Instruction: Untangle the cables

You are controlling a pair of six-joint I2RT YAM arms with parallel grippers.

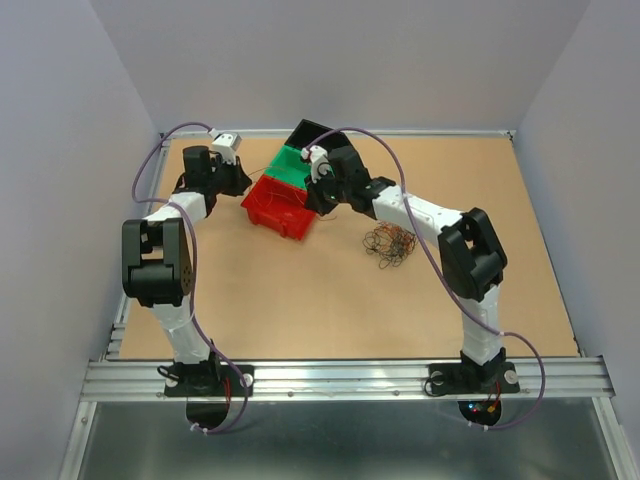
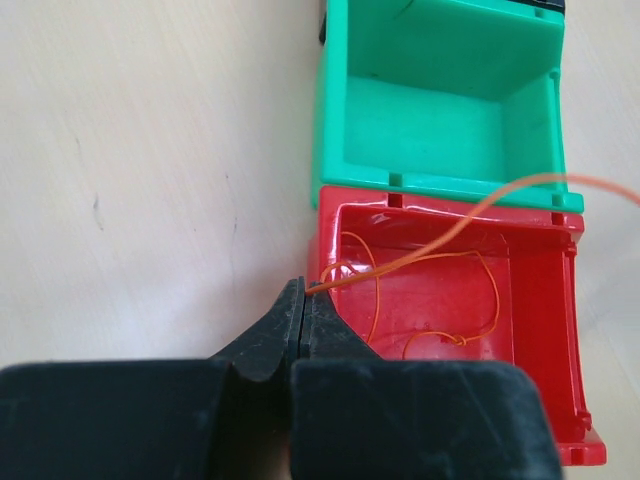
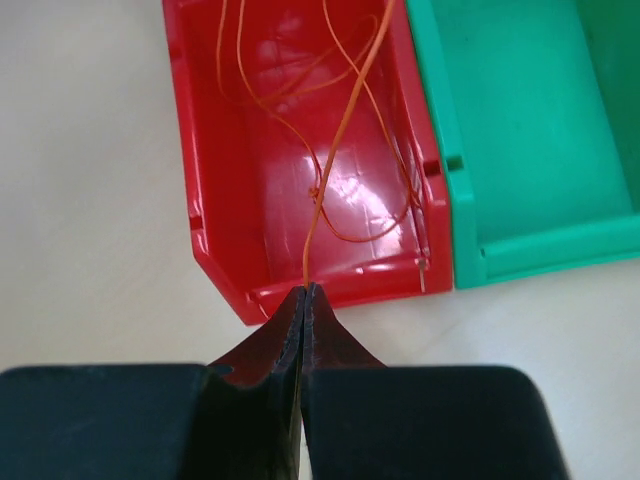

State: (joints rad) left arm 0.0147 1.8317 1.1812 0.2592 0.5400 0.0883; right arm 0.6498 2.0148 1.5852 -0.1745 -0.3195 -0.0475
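A thin orange cable [image 2: 374, 274] runs across the red bin [image 2: 575, 330], its slack lying in loose loops on the bin floor. My left gripper [image 2: 303, 292] is shut on one end of it at the bin's corner. My right gripper [image 3: 306, 288] is shut on the same orange cable [image 3: 308, 256] at the opposite wall of the red bin [image 3: 215, 200]. In the top view the left gripper [image 1: 245, 184] and right gripper [image 1: 314, 203] flank the red bin [image 1: 262, 208]. The rest of the cables [image 1: 390, 243] lie as a dark curly bundle on the table, right of the bins.
An empty green bin [image 2: 335, 100] sits against the red one, also seen as the green bin [image 3: 550, 245] in the right wrist view. A black bin [image 1: 315, 133] stands behind the green bin [image 1: 292, 166]. Grey walls close in the brown table [image 1: 300, 300].
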